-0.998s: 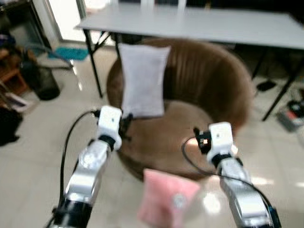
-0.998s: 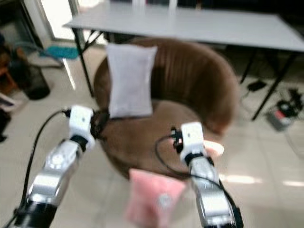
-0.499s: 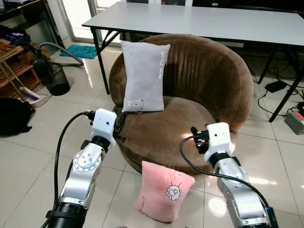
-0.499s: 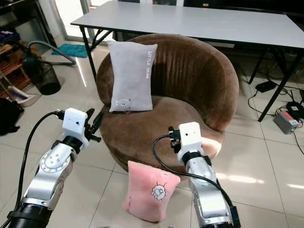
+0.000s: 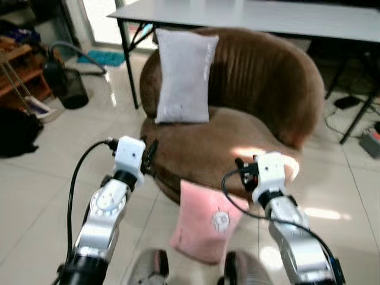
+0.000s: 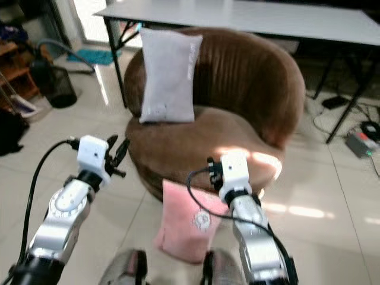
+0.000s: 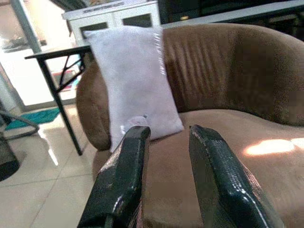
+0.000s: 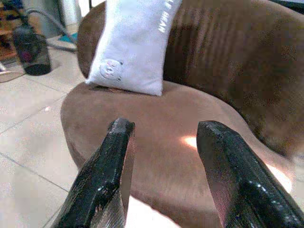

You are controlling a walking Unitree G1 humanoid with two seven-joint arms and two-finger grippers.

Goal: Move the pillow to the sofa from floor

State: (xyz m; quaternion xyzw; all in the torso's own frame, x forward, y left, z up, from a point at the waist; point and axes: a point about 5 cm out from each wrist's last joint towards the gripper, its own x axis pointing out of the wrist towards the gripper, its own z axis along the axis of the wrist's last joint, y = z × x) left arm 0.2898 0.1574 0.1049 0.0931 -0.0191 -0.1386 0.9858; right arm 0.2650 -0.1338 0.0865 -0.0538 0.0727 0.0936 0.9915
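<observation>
Pale glossy floor tiles (image 5: 35, 190) run under everything here, a bit soft with blur. Left hand (image 7: 166, 142) first: it's raised at the left edge of the seat, black fingers (image 7: 124, 180) parted by a narrow gap with nothing between them, pointing across the cushion at the grey pillow. Right hand (image 8: 164, 137) is up at the front right of the seat, its fingers (image 8: 102, 185) spread wider, also holding nothing, aimed over the brown cushion.

Between the two arms, down low, there's the pink pillow (image 5: 208, 221) — standing on the floor, leaning against the front of the sofa's base, a small cartoon face printed on it. Neither hand touches it; both sit above it, at seat height.

Behind them, the round brown sofa (image 5: 267, 89), ribbed backrest curving around, a bright patch of sunlight on the seat near the right hand. Grey pillow (image 5: 184, 74) stands upright on the seat, propped against the left part of the backrest.

Further out, a grey table (image 5: 285, 15) with black legs stretches behind the sofa. Off to the left, a dark mesh bin (image 5: 71, 89) and a teal mat (image 5: 107, 57). Cables and a small box (image 6: 359, 142) lie on the floor at the right. The robot's knees (image 5: 151, 267) show at the bottom edge.
</observation>
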